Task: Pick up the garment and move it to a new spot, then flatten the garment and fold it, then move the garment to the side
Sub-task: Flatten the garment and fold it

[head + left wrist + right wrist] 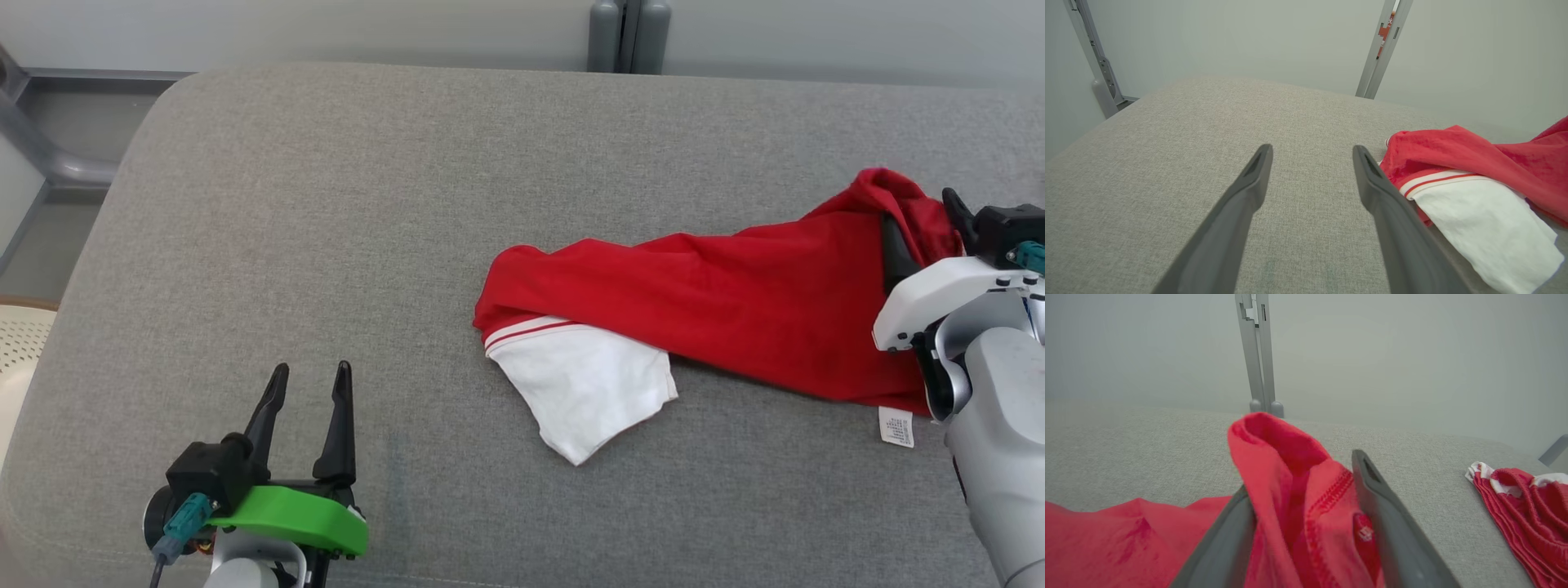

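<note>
Garment [735, 310] solid red; sleeve [588, 392] white, cuff white with thin red stripe. Care label [896, 426] white. Table [326, 245] plain grey weave. Left end effector [313, 367]: black fingers [339, 416], bright green bracket [294, 514].

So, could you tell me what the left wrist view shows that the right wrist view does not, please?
Left wrist view: the open left gripper, and a white sleeve with a red stripe. Right wrist view: the right gripper, fingers spread around a raised red fold, plus a red ribbed piece with white trim. Both: the red garment, the grey padded surface and the pale wall.
</note>
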`<state>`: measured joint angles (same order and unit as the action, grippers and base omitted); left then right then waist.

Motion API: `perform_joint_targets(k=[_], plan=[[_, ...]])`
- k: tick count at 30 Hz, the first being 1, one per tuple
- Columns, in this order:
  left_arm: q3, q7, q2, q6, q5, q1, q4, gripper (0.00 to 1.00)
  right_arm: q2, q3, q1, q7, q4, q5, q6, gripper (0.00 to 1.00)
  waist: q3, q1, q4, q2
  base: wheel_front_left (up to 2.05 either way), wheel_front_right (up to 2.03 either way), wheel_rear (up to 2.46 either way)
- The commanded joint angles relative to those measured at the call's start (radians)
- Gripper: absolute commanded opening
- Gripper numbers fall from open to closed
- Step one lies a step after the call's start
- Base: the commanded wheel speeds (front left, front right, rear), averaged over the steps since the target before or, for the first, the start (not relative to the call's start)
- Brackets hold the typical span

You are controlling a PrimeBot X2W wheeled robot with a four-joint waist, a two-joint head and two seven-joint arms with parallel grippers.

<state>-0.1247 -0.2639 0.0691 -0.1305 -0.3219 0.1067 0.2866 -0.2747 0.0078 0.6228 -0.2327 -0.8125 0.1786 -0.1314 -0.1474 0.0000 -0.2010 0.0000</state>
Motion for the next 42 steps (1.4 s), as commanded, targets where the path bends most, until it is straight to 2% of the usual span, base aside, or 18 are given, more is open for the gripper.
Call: perform_joint_targets(k=[1, 7, 10, 19, 29, 33, 42], plan=[[0.004, 0.0, -0.002, 0.0, -0.001, -0.002, 0.0, 1.0, 0.003, -0.003, 0.007, -0.013, 0.002, -0.009, 0.002, 1.0, 0.012, 0.0, 0.01, 0.0, 0.0, 0.0, 0.0], [0.013, 0.0, 0.007, 0.0, 0.015, -0.021, -0.001, 1.0, 0.027, 0.005, -0.05, -0.032, 0.077, -0.007, 0.002, 1.0, 0.051, 0.0, 0.044, 0.0, 0.0, 0.0, 0.0], [0.014, 0.0, 0.008, 0.0, 0.02, -0.032, -0.004, 1.0, 0.035, 0.015, -0.099, -0.032, 0.158, 0.005, 0.002, 1.0, 0.065, 0.0, 0.061, 0.0, 0.0, 0.0, 0.0], [0.014, 0.0, 0.012, 0.0, 0.03, -0.062, -0.002, 1.0, 0.079, 0.011, -0.332, -0.033, 0.381, 0.031, 0.002, 1.0, 0.094, 0.0, 0.107, 0.0, 0.0, 0.0, 0.0], [-0.018, 0.0, 0.014, 0.0, 0.032, -0.06, 0.009, 1.0, 0.143, -0.025, -0.528, -0.033, 0.528, 0.029, 0.002, 1.0, 0.089, 0.0, 0.135, 0.0, 0.0, 0.0, 0.0], [-0.062, 0.0, 0.021, 0.0, 0.034, -0.051, 0.022, 1.0, 0.165, -0.025, -0.558, -0.033, 0.554, 0.02, 0.002, 1.0, 0.083, 0.0, 0.147, 0.0, 0.0, 0.0, 0.0], [-0.294, 0.0, 0.035, 0.0, 0.023, -0.002, 0.064, 1.0, 0.19, -0.013, -0.536, -0.029, 0.576, 0.009, 0.002, 1.0, 0.047, 0.0, 0.173, 0.0, 0.0, 0.0, 0.0]])
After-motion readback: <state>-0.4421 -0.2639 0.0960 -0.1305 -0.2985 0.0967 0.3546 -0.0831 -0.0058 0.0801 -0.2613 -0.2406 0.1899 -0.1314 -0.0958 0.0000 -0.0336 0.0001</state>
